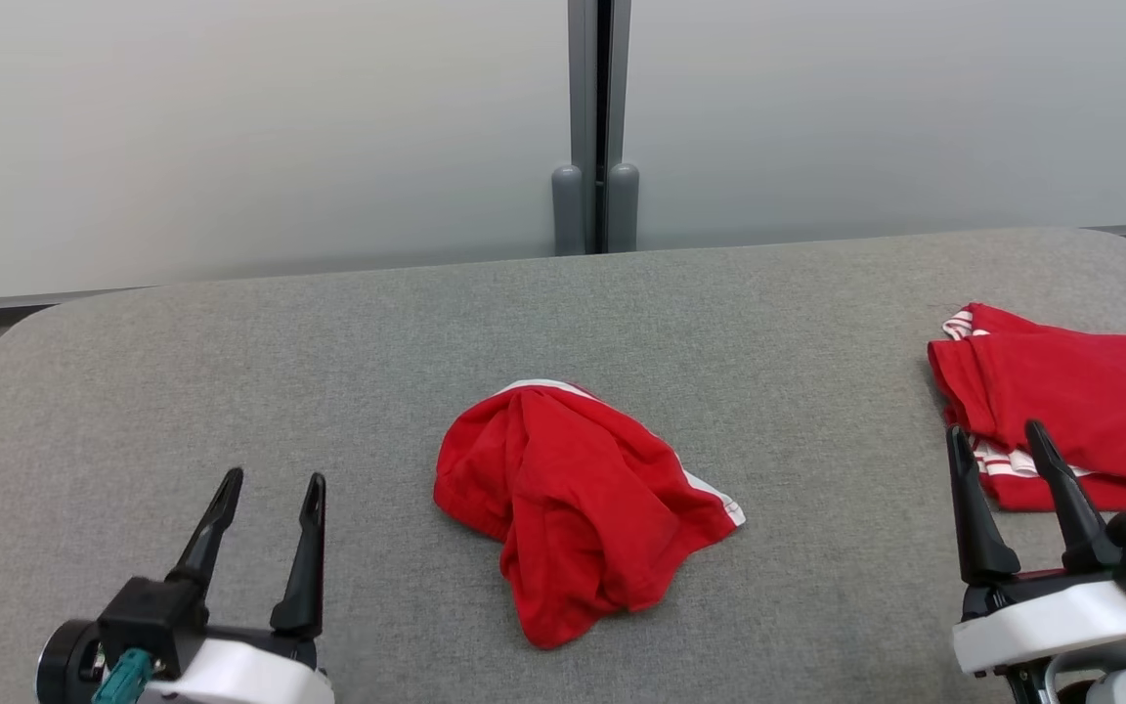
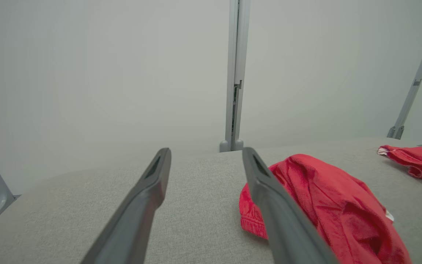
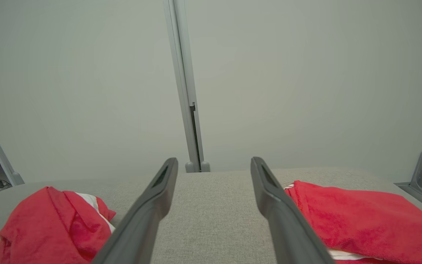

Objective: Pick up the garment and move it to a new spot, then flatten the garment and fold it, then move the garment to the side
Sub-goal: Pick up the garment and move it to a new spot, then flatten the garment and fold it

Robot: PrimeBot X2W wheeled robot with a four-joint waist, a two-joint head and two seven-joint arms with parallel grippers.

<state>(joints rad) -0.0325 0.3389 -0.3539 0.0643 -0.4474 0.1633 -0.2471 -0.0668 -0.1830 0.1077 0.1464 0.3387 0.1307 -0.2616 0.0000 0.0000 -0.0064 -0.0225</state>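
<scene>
A crumpled red garment (white-trimmed) is seen mid-way across the grey table; the left gripper and right gripper are held open, empty, either side.

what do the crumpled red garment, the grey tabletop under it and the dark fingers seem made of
The crumpled red garment: soft matte knit, probably cotton jersey; it slumps in loose folds. The grey tabletop: woven fabric or felt covering, by its fine flecked texture. The long dark fingers: smooth, slightly sheeny, likely hard plastic.
</scene>
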